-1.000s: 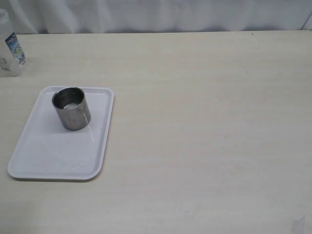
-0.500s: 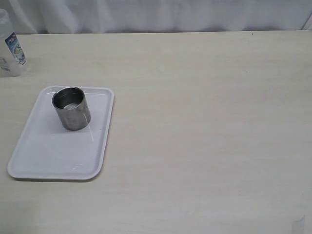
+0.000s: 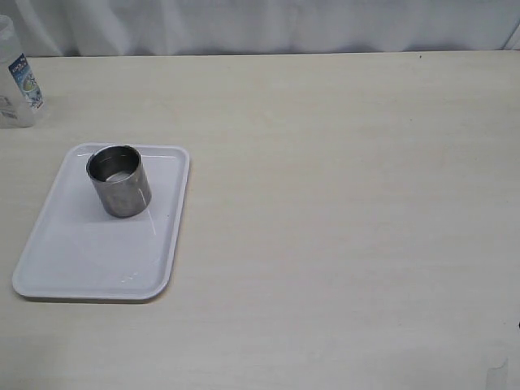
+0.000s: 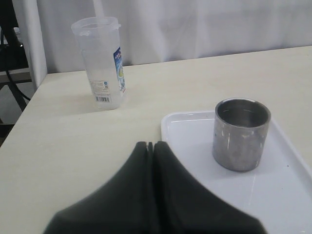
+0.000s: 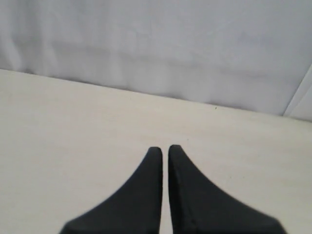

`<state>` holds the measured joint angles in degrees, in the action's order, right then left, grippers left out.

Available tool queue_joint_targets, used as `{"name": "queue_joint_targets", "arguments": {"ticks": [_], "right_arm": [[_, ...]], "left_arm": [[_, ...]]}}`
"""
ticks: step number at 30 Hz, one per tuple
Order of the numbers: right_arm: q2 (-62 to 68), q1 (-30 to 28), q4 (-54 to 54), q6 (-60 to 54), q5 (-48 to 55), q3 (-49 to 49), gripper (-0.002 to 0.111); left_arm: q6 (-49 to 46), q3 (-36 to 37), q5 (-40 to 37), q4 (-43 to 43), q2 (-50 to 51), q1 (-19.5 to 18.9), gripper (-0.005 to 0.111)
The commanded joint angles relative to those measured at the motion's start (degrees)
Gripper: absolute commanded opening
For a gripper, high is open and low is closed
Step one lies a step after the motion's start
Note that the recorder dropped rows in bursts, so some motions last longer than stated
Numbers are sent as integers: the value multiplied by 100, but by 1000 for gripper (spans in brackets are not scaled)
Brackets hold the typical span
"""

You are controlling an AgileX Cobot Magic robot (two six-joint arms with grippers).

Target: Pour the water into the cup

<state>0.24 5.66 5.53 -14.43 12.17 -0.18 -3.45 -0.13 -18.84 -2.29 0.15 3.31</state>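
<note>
Change: cup, tray and container sit where they were a second ago; no shift seen.
Cup: steel cup (image 3: pixel 119 180) upright on the far end of the white tray (image 3: pixel 89 260), left part of the table (image 3: pixel 341 203).
Container: clear labelled plastic container (image 3: pixel 16 81) upright beyond the tray, well apart from it, at the table's far left corner.
Water: cannot be made out in either vessel.
Left gripper (image 4: pixel 150 144): jaws pressed together, empty, near the tray's edge.
Right gripper (image 5: pixel 165 148): jaws together but for a thin slit, empty, over bare table.
</note>
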Motion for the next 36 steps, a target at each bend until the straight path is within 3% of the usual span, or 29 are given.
{"name": "queue_joint_targets", "arguments": {"ticks": [1, 4, 36], "right_arm": [[-24, -33, -651, 1039, 358, 18, 4], [-24, -33, -981, 1521, 504, 18, 4], [-24, -21, -942, 1534, 763, 18, 4]], "left_arm": [[35, 13, 35, -3, -15, -19, 0], [35, 13, 35, -3, -15, -19, 0], [35, 13, 35, -3, -15, -19, 0]]}}
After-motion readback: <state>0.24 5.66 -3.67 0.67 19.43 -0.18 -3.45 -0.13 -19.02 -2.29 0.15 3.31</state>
